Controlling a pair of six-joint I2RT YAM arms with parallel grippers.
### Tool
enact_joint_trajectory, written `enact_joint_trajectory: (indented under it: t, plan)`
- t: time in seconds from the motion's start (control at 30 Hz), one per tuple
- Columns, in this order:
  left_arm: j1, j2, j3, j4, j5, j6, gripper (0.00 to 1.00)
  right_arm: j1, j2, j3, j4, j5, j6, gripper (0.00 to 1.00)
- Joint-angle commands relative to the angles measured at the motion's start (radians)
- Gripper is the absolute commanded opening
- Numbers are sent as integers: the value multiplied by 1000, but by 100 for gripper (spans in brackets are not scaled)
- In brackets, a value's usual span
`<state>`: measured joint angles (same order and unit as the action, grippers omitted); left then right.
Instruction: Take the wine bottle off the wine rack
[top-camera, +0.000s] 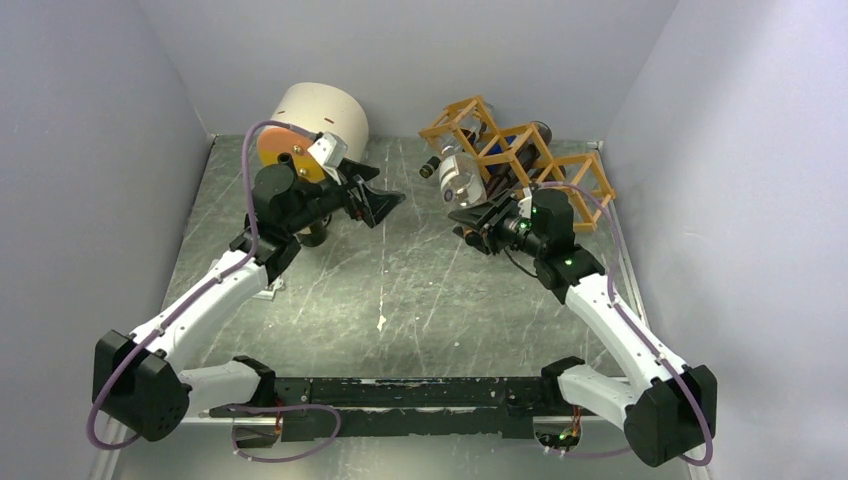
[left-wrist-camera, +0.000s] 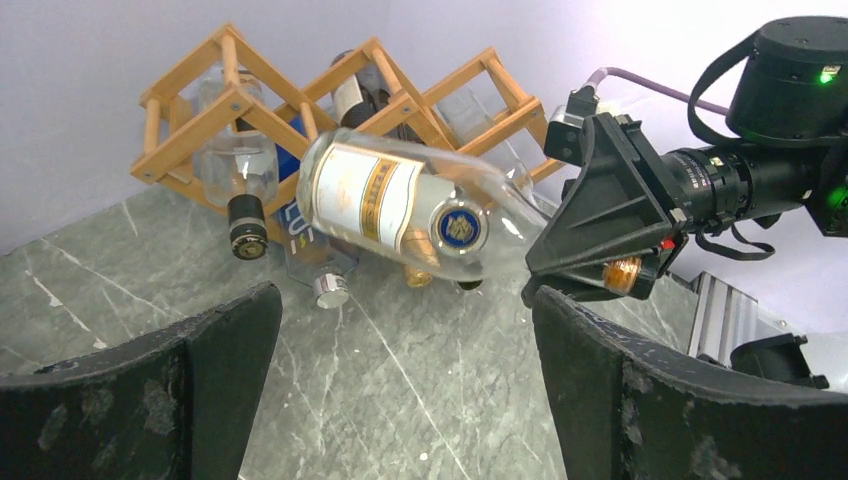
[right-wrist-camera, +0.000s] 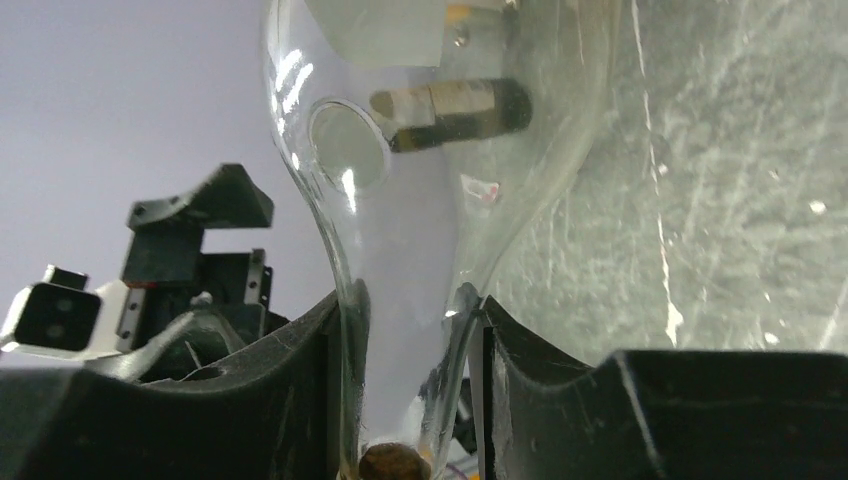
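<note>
The dark grey-green, marble-veined tabletop (top-camera: 420, 290) is streaked with pale scratches and walled in by light panels. In its far left corner lies a cream cylinder with an orange end face (top-camera: 320, 115), on its side. In the far right corner stands the orange-tan wooden lattice rack (top-camera: 580, 175), close to both walls. A small white fleck (top-camera: 381, 322) sits near the middle. A black mounting rail (top-camera: 420, 392) runs along the near edge.

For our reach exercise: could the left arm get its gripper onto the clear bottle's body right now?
Probably yes: the left gripper is open facing the clear bottle, only bare table lies between, and the right gripper clamps just its neck.
</note>
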<state>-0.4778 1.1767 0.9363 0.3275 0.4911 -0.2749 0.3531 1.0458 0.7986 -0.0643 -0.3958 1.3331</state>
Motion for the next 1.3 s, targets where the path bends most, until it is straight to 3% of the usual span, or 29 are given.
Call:
enact_joint_trajectory:
  t: [0.0, 0.27, 0.37, 0.5, 0.63, 0.93, 1.27]
  plan:
    - [-30, 24, 5, 47, 44, 54, 99, 25, -70, 48, 97, -78, -80, 0]
    - [-118, 1, -128, 234, 161, 192, 99, 98, -78, 14, 10, -167, -163, 0]
    - [-167, 19, -179, 306, 290, 258, 99, 105, -68, -1, -25, -228, -225, 0]
    - [-254, 74, -170, 220, 458, 406, 99, 106, -56, -23, -89, -269, -350, 0]
    - [-367, 112, -145, 35, 360, 600, 99, 107, -4, -32, -219, -335, -521, 0]
    - [-482, 146, -182, 19, 104, 746, 99, 129, 25, 20, -390, -339, -751, 0]
    - [-544, 252, -147, -74, 96, 845, 99, 164, 23, 32, -434, -358, -816, 0]
